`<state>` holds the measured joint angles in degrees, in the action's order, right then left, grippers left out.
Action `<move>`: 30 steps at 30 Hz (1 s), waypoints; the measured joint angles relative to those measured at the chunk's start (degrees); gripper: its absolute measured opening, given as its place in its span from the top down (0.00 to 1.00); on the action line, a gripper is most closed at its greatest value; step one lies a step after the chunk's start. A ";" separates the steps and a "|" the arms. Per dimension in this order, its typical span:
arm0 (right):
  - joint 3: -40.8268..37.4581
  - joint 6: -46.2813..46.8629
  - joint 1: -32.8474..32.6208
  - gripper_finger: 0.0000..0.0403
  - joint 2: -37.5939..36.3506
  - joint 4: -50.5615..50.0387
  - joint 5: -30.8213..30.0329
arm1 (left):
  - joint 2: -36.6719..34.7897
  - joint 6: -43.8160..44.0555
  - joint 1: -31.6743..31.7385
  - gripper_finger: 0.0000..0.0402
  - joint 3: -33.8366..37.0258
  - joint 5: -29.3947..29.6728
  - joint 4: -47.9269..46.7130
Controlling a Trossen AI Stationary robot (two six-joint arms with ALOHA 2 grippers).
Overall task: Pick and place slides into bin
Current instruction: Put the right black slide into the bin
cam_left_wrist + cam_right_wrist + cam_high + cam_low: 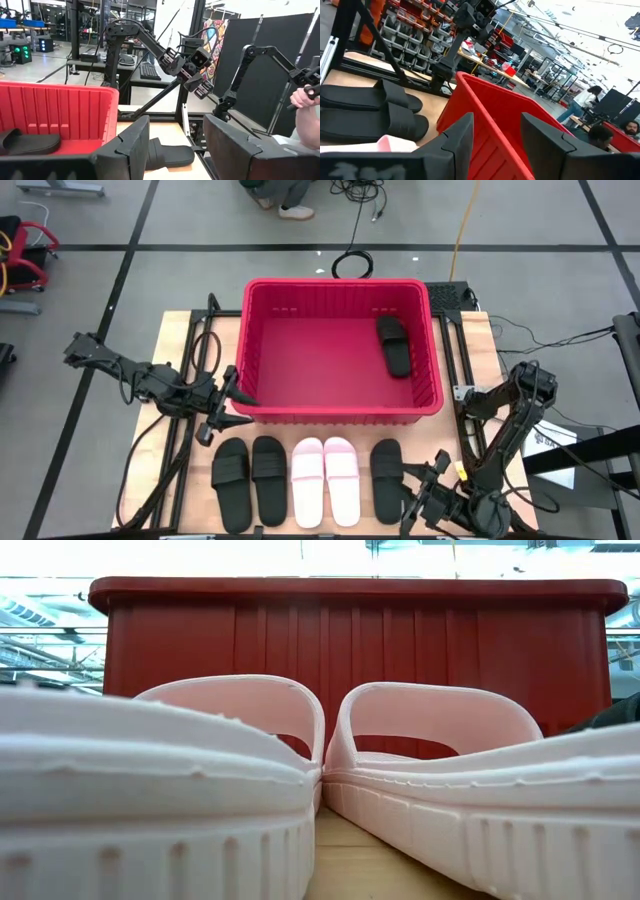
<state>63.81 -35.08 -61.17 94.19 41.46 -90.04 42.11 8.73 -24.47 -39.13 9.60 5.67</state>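
The red bin (pixel 340 412) stands mid-table, and one black slide (pixel 393 345) lies in its right part. In a row along the near edge lie two black slides (pixel 230 482) (pixel 268 478), two pink-white slides (pixel 307 482) (pixel 341 480) and one more black slide (pixel 386 478), all sole down. The low view shows the pink pair (pixel 430 740) in front of the bin (pixel 360 640). My left gripper (pixel 245 408) is open and empty at the bin's near left corner. My right gripper (pixel 425 492) is open and empty, just right of the rightmost black slide.
The bin's thick rim stands high above the slides. Bare wood shows on the table left (pixel 180 340) and right (pixel 470 340) of the bin. Cables run along the table's left side (pixel 190 360). A person's hand (pixel 305 97) shows in the room beyond the table.
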 joint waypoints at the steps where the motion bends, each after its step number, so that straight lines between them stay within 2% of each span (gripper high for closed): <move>1: 0.00 -0.33 -0.13 0.63 0.35 0.04 0.02 | -0.01 0.00 -0.19 0.54 0.00 0.00 0.02; 7: -0.02 0.02 -0.07 0.63 0.86 0.98 1.36 | 0.00 -0.05 -1.36 0.54 -0.02 -0.02 -0.04; 11: -0.07 -0.20 -0.06 0.63 -1.12 5.69 2.45 | 0.00 -1.82 -1.72 0.54 0.00 0.05 0.41; 18: -0.06 -6.66 -0.10 0.63 -6.61 4.75 14.09 | 0.00 -2.58 -1.71 0.54 0.00 3.21 0.77; 21: -0.02 -6.30 -0.08 0.63 -9.32 -1.20 19.34 | 0.00 -2.58 -1.71 0.54 0.00 3.54 0.77; 24: -0.07 -1.25 0.30 0.63 -12.69 -10.08 27.10 | 0.00 -2.58 -1.72 0.54 0.00 3.54 0.76; 28: -0.04 12.81 2.64 0.63 -18.26 -24.38 40.37 | 0.00 -2.56 -1.72 0.54 -0.02 3.54 0.61; 30: -0.04 21.52 4.60 0.63 -20.50 -32.81 44.23 | 0.00 -2.54 -1.72 0.54 0.00 3.54 0.57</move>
<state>63.77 -13.56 -56.58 73.69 8.65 -45.81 42.11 6.20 -26.20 -39.13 13.15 6.24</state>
